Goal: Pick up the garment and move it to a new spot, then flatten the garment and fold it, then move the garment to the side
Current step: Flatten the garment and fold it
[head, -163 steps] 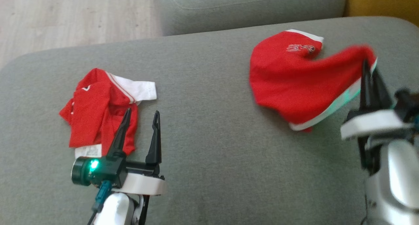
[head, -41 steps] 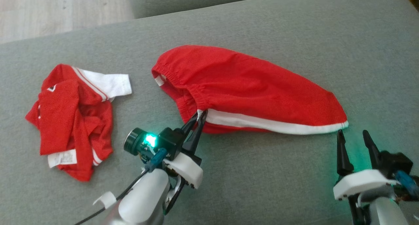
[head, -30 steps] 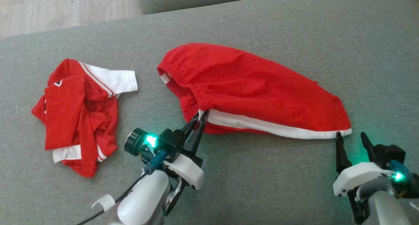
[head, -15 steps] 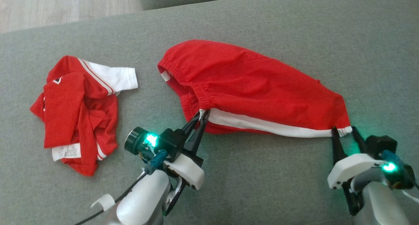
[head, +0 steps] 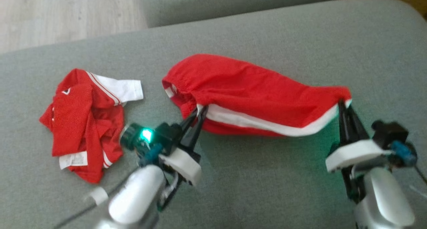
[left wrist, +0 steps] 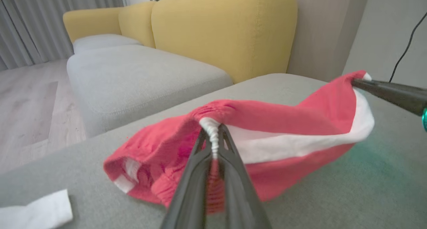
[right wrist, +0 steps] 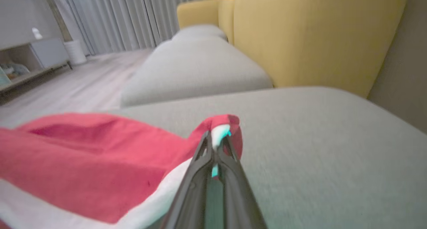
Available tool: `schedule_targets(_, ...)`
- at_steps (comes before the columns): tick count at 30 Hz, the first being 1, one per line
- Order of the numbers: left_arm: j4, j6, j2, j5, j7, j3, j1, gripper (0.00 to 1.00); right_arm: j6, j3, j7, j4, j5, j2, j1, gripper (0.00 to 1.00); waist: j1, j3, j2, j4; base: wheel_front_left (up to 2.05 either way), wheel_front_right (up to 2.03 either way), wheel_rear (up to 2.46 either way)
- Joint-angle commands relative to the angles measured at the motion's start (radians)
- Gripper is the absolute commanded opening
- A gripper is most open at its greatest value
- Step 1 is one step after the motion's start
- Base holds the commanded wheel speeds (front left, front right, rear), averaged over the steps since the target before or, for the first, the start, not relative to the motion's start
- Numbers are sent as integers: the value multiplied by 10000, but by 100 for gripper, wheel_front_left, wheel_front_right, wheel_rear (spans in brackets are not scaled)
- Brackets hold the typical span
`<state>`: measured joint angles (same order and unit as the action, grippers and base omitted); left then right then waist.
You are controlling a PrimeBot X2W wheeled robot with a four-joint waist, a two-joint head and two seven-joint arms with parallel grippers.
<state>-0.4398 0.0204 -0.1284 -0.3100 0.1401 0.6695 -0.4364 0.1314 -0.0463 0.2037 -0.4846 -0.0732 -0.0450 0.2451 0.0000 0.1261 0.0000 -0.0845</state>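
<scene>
On grey sofa cushion point(head: 267, 175), mid: red shorts point(head: 253, 89) strung btwn both grippers. L gripper point(head: 200, 109) pinching waistband end, R gripper point(head: 341, 104) pinching hem corner, that end above cushion. Far L, apart: crumpled red shirt point(head: 83, 122).

The right gripper point(head: 341, 103), open a second ago, now pinches the red white-striped fabric shorts point(head: 247, 85) corner between its fingers, lifted.
</scene>
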Motion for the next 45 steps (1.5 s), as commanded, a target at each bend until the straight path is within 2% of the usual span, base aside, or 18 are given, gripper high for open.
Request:
schedule_targets(1,425,65,-294,-7,-62,-435,-803,0,-7,300,41,550,-95,-53,589,0,0,-185,0,73,0,0,0)
schedule_targets(9,506,845,-1058,-223,-1417,-720,-3664,0,-7,721,-968,2471,-582,-336,2199,0,0,-969,0,115,0,0,0)
schedule_targets(15,-129,1038,-995,-867,-1898,-910,-5711,0,-7,977,-1392,2896,-832,-671,3964,0,0,-1431,0,-112,0,0,0)
schedule_targets(20,-608,1055,-755,-1289,-1286,-1375,-6818,0,-7,887,-1253,3077,-503,-971,4966,0,0,-1675,0,-199,0,0,0)
schedule_targets(26,-915,1065,-684,-1870,-1143,-1442,-6224,0,-7,827,-2106,2978,4,-1261,4241,0,0,-1950,0,-120,0,0,0)
schedule_targets(31,-525,1090,-1094,-2514,-1775,-987,-4725,0,-7,613,-2716,3091,-307,-1280,2833,0,0,-1961,0,-39,0,0,0)
schedule_targets(35,122,1096,-1469,-2736,-2086,-695,-4018,0,-7,578,-2950,3307,-412,-1447,2277,0,0,-1776,0,-9,0,0,0)
schedule_targets(42,636,922,-1636,-2900,-2365,-847,-4129,0,-7,673,-3209,3393,-413,-1640,2568,0,0,-1176,0,-142,0,0,0)
schedule_targets(45,613,759,-1813,-2898,-2609,-1085,-4714,0,-7,848,-3295,3138,-479,-1604,3347,0,0,-389,0,-410,0,0,0)
